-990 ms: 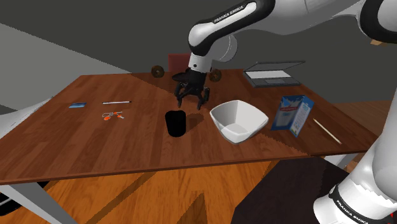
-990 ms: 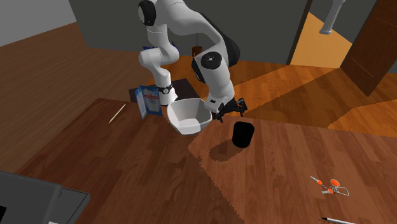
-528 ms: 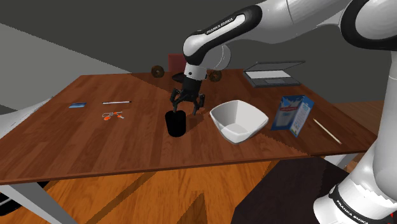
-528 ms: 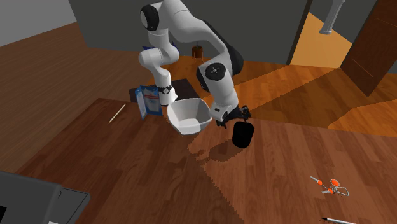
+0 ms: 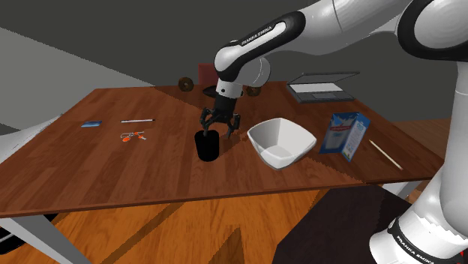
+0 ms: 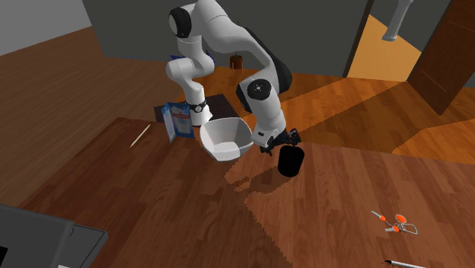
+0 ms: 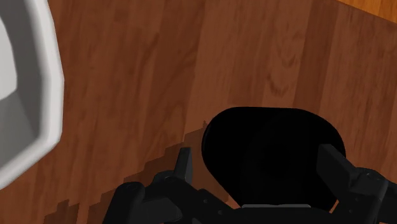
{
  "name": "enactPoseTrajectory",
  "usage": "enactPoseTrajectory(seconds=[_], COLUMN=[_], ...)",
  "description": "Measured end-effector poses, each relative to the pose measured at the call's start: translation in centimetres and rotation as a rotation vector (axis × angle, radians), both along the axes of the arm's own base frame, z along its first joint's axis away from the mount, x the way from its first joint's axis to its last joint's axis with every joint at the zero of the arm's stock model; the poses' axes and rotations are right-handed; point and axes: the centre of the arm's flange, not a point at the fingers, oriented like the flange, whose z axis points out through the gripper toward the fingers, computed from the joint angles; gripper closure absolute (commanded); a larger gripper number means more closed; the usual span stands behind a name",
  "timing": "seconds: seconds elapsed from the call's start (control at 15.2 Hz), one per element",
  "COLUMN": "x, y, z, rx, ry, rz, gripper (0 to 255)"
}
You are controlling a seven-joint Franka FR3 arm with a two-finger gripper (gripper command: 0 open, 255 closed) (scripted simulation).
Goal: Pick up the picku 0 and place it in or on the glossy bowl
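Along the shoulder view's left side of the wooden bench [image 5: 150, 176] we see a small blue card [image 5: 91, 124], a pen [image 5: 137, 121] and a small orange object [image 5: 133, 136] lying near each other. Toward the middle stands the black cup [image 5: 207, 145], upright on the bench, and the arm's jaws hang right over its rim. From the wrist view we find the jaws released: the two fingers [image 7: 184, 164] stand apart on either side of the cup's mouth, and the one nearer the white bowl [image 7: 28, 89] shows a strip of wood between itself and the cup wall. Just beside the cup, on its right in the shoulder view, sits the white bowl [image 5: 304, 142], apart from it. Farther right stands a blue-and-white carton [image 5: 343, 135], then a thin pale stick [image 5: 385, 154] lies by the bench edge. Behind them, at the far edge, rests an open grey laptop [image 5: 322, 87].
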Motion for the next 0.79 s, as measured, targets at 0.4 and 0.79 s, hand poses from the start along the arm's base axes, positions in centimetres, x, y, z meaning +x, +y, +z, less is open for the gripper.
enactPoseTrajectory(seconds=[0.4,0.79], x=[0.0,-0.02], y=[-0.03,-0.04], z=[0.03,0.26], rx=[0.0,0.0], ry=[0.0,0.0], rz=[0.0,0.0], gripper=[255,255])
